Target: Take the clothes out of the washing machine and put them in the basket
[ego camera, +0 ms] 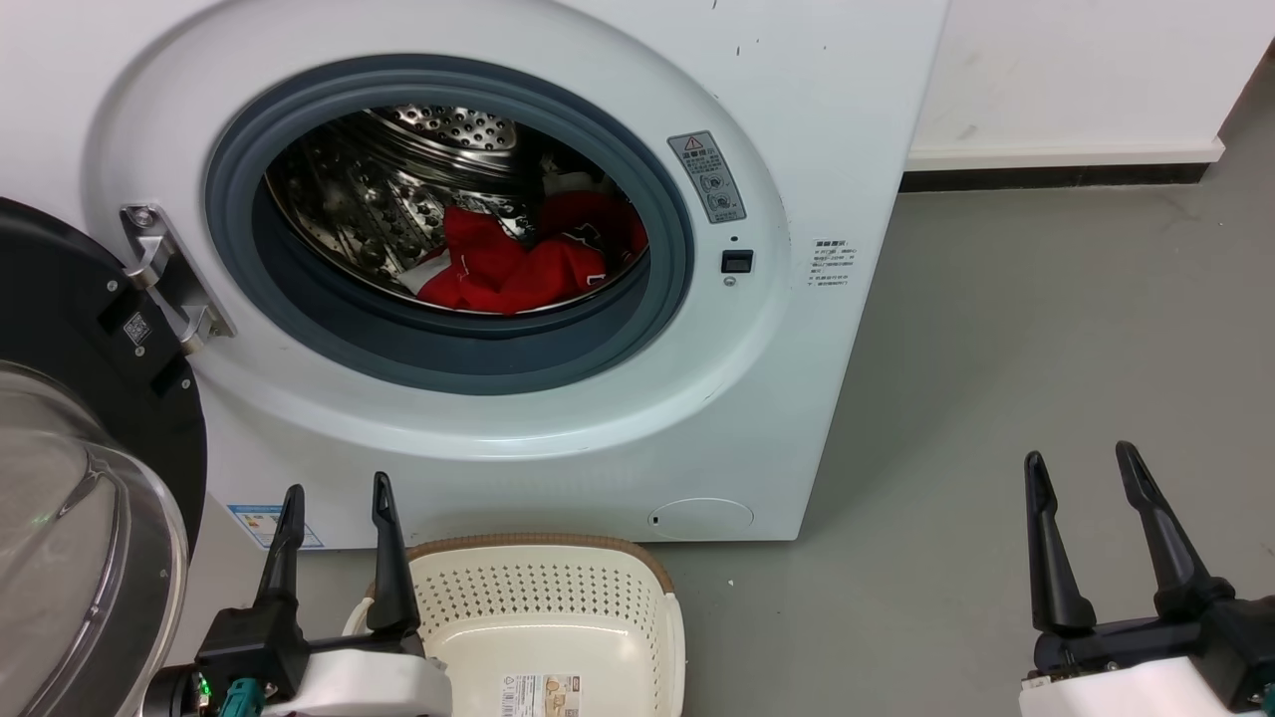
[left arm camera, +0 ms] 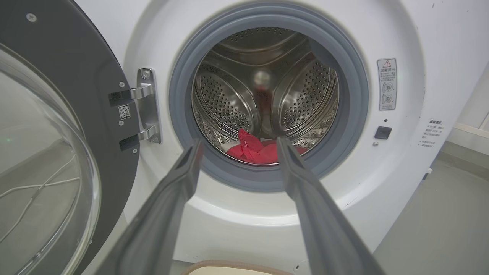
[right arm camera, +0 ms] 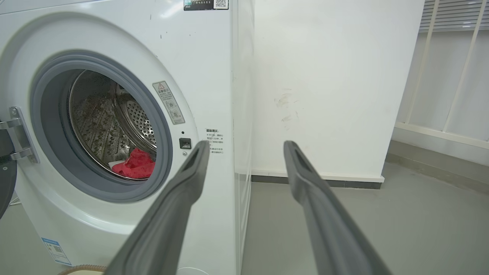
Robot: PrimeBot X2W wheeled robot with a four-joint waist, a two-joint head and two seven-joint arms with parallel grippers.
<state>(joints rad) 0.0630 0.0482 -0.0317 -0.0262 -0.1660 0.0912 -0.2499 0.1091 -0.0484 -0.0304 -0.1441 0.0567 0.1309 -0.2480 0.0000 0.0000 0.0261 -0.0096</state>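
Note:
The red clothes [ego camera: 518, 264] lie bunched at the bottom of the steel drum of the white washing machine [ego camera: 797, 119], also seen as the clothes [left arm camera: 256, 151] and the clothes [right arm camera: 134, 165] in the wrist views. The cream basket [ego camera: 558, 597] stands on the floor in front of the machine, with nothing in it but a paper label. My left gripper [ego camera: 337, 493] is open beside the basket's left rim, below the drum opening. My right gripper [ego camera: 1081, 460] is open over the grey floor, right of the machine. Both hold nothing.
The porthole door [ego camera: 80, 518] is swung open at the left, hinged at a metal bracket [ego camera: 164, 274]. A grey rubber seal [ego camera: 667, 249] rings the opening. Grey floor [ego camera: 996, 349] stretches to the right, bounded by a white wall [ego camera: 1076, 70].

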